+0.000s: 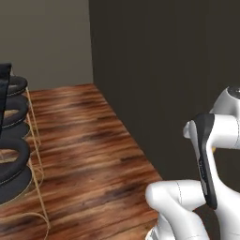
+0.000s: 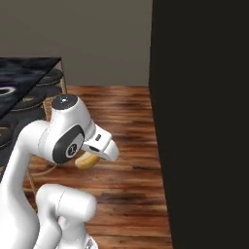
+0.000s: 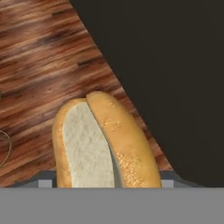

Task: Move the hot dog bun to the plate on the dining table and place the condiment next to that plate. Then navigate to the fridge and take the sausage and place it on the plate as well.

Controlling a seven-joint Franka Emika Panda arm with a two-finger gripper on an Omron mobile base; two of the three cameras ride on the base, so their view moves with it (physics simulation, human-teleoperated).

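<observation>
A big dark wall (image 1: 164, 70) stands close on the arm's right side. Its bottom edge runs across the wood floor (image 1: 89, 140) from far back to near the robot. On the other side are round black stools (image 1: 11, 136) with thin gold legs, stacked one behind another. I can count three seats in the left base view. Between the stools and the dark wall, the floor is bare and wide. A grey wall (image 2: 97, 39) closes the room at the back. The corner of a dark table top (image 2: 24, 73) sticks in at the left of the right base view, above the stools.

There is one bun (image 3: 103, 142). It is split open, with a white inside and tiny seeds on its brown crust. It sits between the two finger tips, up over the floor, right by the edge of the dark wall. The claw (image 3: 105, 181) is clamped on the bun.

There is one arm (image 2: 58, 141). It is folded up close to its body, with the elbow bent and the hand pointing down at the floor. A bit of the bun peeks out under the hand in the right base view.
</observation>
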